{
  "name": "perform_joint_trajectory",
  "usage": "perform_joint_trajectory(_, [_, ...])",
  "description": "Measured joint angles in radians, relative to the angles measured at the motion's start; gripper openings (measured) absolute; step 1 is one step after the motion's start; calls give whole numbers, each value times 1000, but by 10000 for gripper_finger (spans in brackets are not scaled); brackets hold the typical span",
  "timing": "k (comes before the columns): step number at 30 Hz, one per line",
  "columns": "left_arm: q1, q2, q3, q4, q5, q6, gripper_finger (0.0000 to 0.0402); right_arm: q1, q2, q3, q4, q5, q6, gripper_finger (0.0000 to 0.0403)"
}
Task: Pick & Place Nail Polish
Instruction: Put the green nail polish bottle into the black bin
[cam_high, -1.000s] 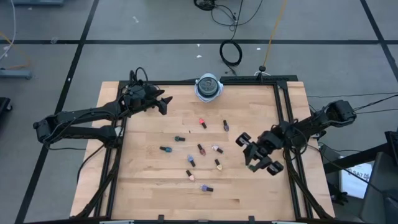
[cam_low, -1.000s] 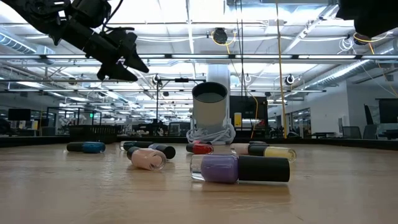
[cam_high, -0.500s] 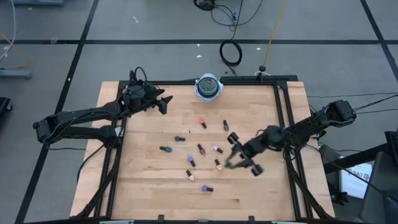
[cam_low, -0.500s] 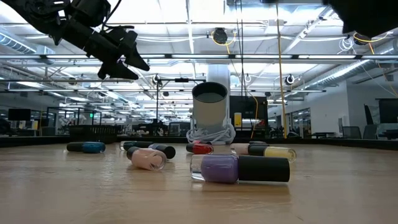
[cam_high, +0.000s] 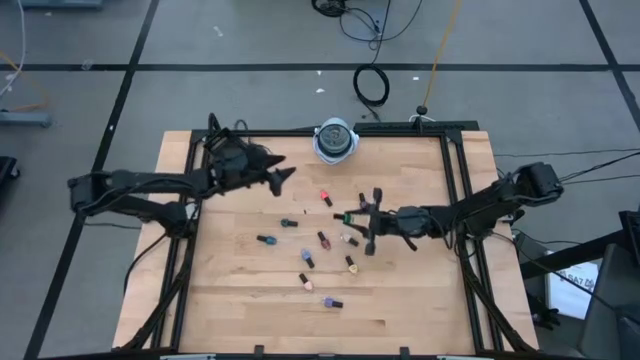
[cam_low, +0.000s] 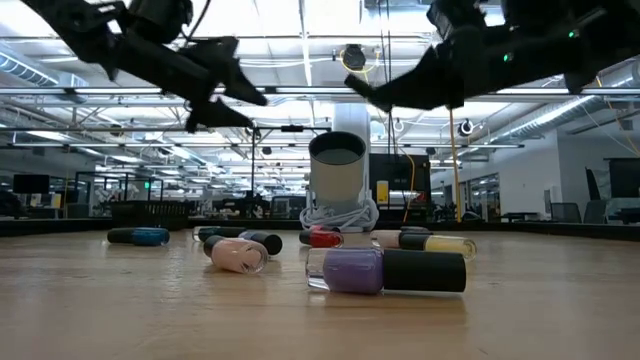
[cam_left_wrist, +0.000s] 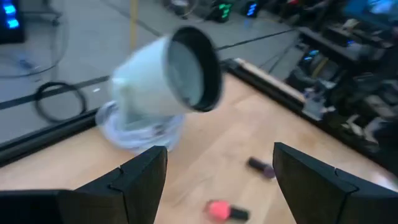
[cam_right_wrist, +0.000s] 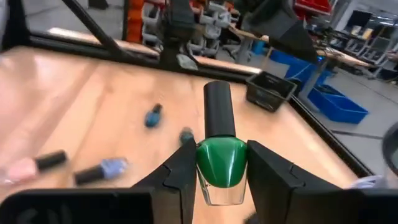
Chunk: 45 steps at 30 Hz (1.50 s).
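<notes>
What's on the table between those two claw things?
In the high view, a red bottle lies between the left gripper and the right gripper, which holds a green bottle.

A wooden table (cam_high: 240, 320) with a black frame stands on a grey floor (cam_high: 90, 40) crossed by dark lines. Loose black cable (cam_high: 371, 86) lies coiled on that floor beyond the table's far edge, beside a yellow cord (cam_high: 438, 50). Seen level across the tabletop, the room behind is a large open workshop: rows of bright ceiling lights (cam_low: 300, 20), overhead beams (cam_low: 300, 92) and hanging cables, with desks and dark monitors (cam_low: 628, 190) along the far side. Blue storage bins (cam_right_wrist: 336, 102) and a red rack (cam_right_wrist: 134, 18) of parts stand past the table's edge.
</notes>
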Motion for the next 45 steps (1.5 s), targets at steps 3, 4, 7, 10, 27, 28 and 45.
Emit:
perform_joint_trajectory(3, [-37,120,0,188,32,58,283,-39,-2,1,70,-5,-24,104])
perform_joint_trajectory(4, [-45,152,0,258,60,78,283,-51,-3,1,86,-5,-33,104])
perform_joint_trajectory(7, [-58,234,0,441,158,134,283,-80,-7,1,119,-6,-30,104])
perform_joint_trajectory(10, [-69,278,0,557,284,186,282,-108,-9,1,164,-49,-16,104])
perform_joint_trajectory(27, [-288,443,204,643,363,521,282,-142,-9,0,309,-348,121,104])
perform_joint_trajectory(28, [-291,455,221,644,362,520,282,-138,-9,0,308,-349,121,104])
perform_joint_trajectory(45, [-293,487,269,620,275,494,281,-118,-9,0,309,-347,86,104])
